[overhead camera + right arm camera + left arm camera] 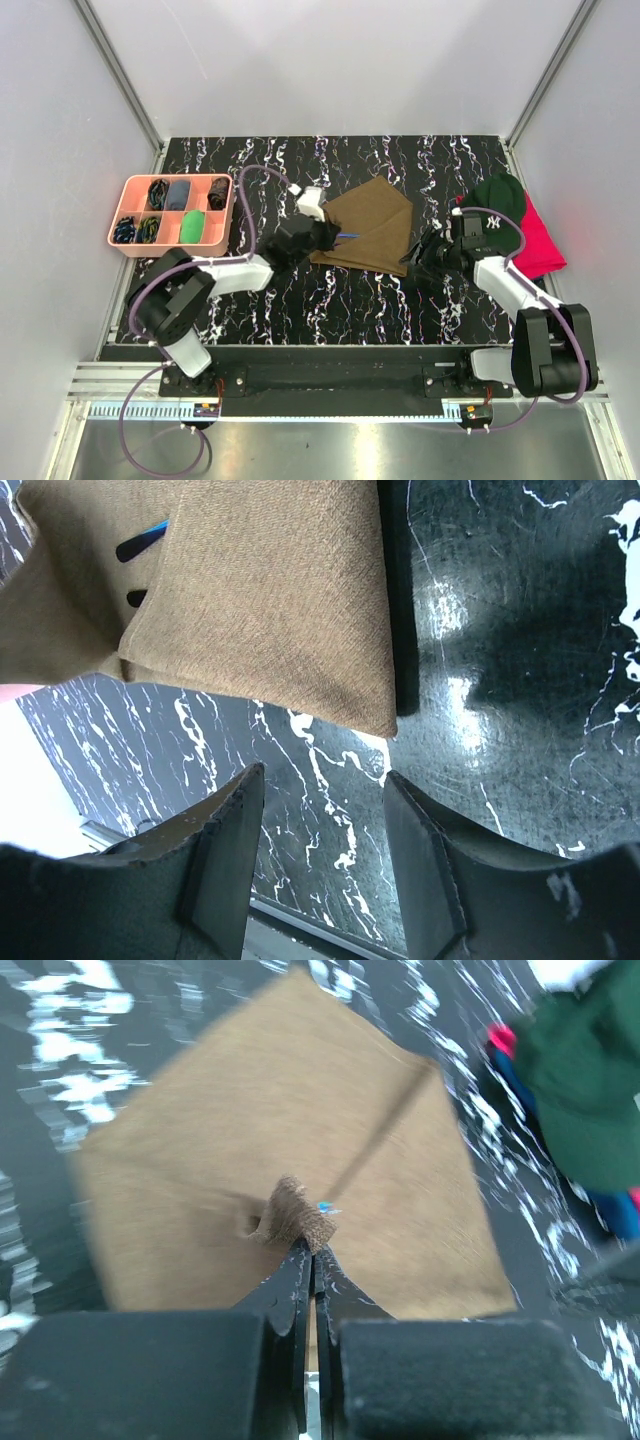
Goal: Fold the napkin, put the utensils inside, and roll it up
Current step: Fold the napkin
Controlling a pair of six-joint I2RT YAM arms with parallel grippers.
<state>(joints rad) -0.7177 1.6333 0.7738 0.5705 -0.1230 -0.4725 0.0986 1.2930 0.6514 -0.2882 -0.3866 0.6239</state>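
Observation:
The olive-brown napkin (372, 222) lies folded on the black marble table, and in the left wrist view the napkin (300, 1100) fills the middle. My left gripper (326, 236) sits at its left corner, shut on a bunched bit of the cloth at the jaw tips (312, 1247). A blue-tipped utensil (325, 1207) pokes out of the fold right there; the same utensil (150, 530) shows at a slit in the right wrist view, the rest hidden. My right gripper (420, 258) hovers just off the napkin's near right corner (380, 720), open with only table between its fingers (225, 810).
A pink tray (126, 212) of small items stands at the left. A dark green cap (500, 195) lies on a red cloth (540, 248) at the right, close behind the right arm. White walls enclose the table.

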